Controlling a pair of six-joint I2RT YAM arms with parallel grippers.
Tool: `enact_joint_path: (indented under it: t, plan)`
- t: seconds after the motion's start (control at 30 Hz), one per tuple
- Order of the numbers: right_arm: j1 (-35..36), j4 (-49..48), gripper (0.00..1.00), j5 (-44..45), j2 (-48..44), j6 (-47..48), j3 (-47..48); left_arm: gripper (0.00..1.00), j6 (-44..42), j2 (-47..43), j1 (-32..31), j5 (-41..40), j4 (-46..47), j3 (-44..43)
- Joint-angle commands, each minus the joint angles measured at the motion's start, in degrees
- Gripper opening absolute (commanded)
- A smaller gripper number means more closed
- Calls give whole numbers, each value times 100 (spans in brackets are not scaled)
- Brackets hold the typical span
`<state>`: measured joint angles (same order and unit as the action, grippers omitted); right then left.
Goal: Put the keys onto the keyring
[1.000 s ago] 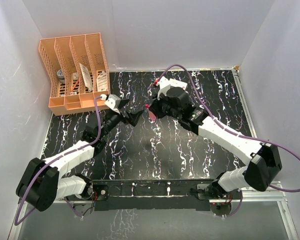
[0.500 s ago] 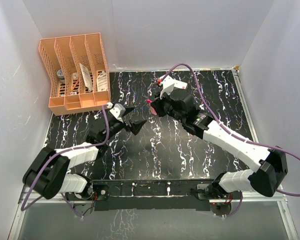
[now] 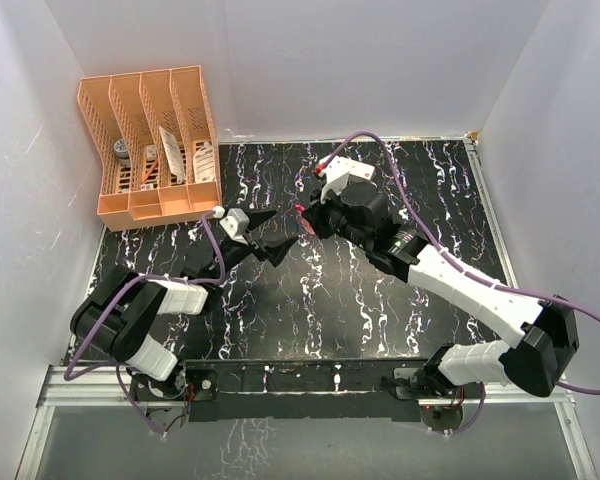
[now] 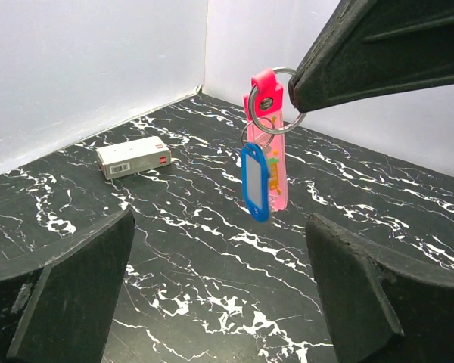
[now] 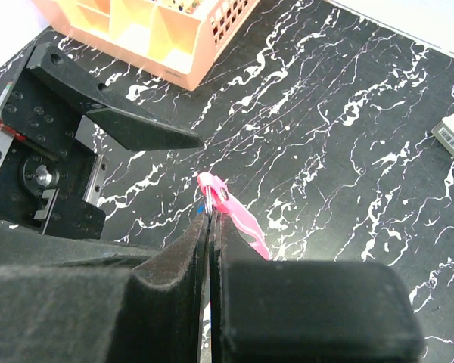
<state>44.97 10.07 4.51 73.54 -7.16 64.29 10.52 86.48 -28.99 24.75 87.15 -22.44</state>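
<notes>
Right jaws clamped on keyring (image 4: 275, 102); pink key (image 4: 278, 181) and blue key (image 4: 255, 183) hung from it above counter (image 4: 204, 257), just ahead of wide-apart left jaws.

The left arm (image 3: 170, 297) and right arm (image 3: 460, 285) are built alike: white moulded link shells joined by black rounded joint housings, mounted on a black base plate (image 3: 300, 378). A purple cable (image 3: 380, 148) loops along each arm. A white camera block (image 3: 345, 170) with a small red part at its corner sits at the right wrist. The left tool (image 3: 278, 235) has matte black wedge-shaped fingers (image 4: 68, 295), a drilled black body and a silver rail (image 5: 0, 162). The right tool (image 3: 302, 214) has the same grainy black fingers (image 5: 178, 280).
</notes>
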Motion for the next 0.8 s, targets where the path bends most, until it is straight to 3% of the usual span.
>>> enact_joint_path:
  t: [0.0, 0.4, 0.63, 0.77]
  plan:
    - [38, -336, 0, -59, -217, 7, 13, 91, 177, 228, -5, 248, 878, -208]
    - [38, -286, 0, -372, -181, -208, -13, 74, 379, 670, -10, 474, 1515, -466]
    - [38, -286, 0, -407, -167, -240, -53, 51, 393, 574, -10, 559, 1515, -563]
    - [38, -295, 0, -430, -159, -251, -72, 50, 403, 530, -10, 588, 1515, -585]
